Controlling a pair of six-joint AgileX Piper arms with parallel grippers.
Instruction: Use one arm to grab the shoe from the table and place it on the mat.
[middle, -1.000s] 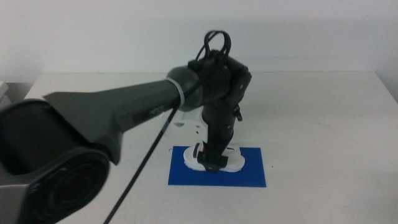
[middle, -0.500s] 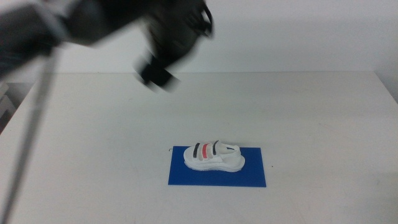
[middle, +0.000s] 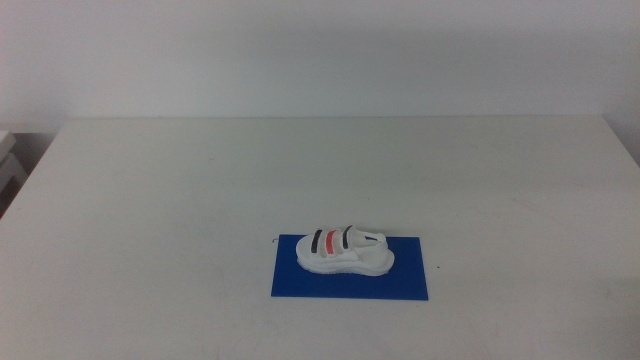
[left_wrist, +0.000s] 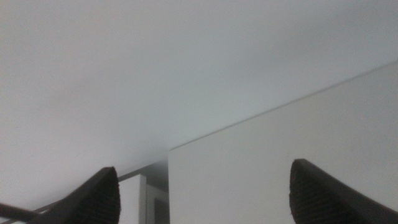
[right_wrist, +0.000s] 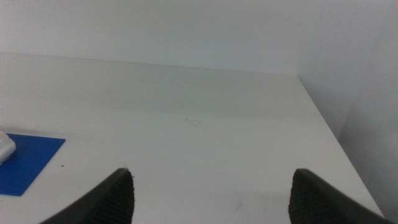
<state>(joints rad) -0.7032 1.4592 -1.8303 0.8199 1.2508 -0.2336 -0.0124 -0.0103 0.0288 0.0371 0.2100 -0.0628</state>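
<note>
Down in the lower middle of the middle view, the shoe lay flat on the mat, sole down, its black and red straps facing up. It sat toward the mat's upper left part, with bare blue showing below it and to its right. The mat itself rested on the table, a little right of the frame's centre and close to the bottom edge.

Neither arm appeared in the middle view. The left gripper showed only in the left wrist view, its two dark jaws spread wide at the lower corners of the frame with nothing between them; beyond them were a pale wall and a white edge running up toward the right. The right gripper likewise had its jaws set well apart and empty in the right wrist view, hovering over the white tabletop. At the left edge of that frame a corner of the mat showed, with a sliver of the white shoe on it.
</note>
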